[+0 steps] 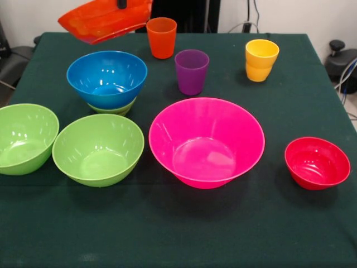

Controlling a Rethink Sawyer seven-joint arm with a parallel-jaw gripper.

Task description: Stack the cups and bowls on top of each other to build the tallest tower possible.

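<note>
green bowls [97,149]: two side by side at the left, empty
blue bowl [107,78]: sits upright on a third green bowl [114,108], the tower's start
orange bowl [106,19]: tilted in the air at the top edge, gripper [121,3] pinching its rim
step: carrying it, i judge
next: invert or level over blue
cups [191,71], pink bowl [206,142], red bowl [317,162]: unstacked, right
</note>
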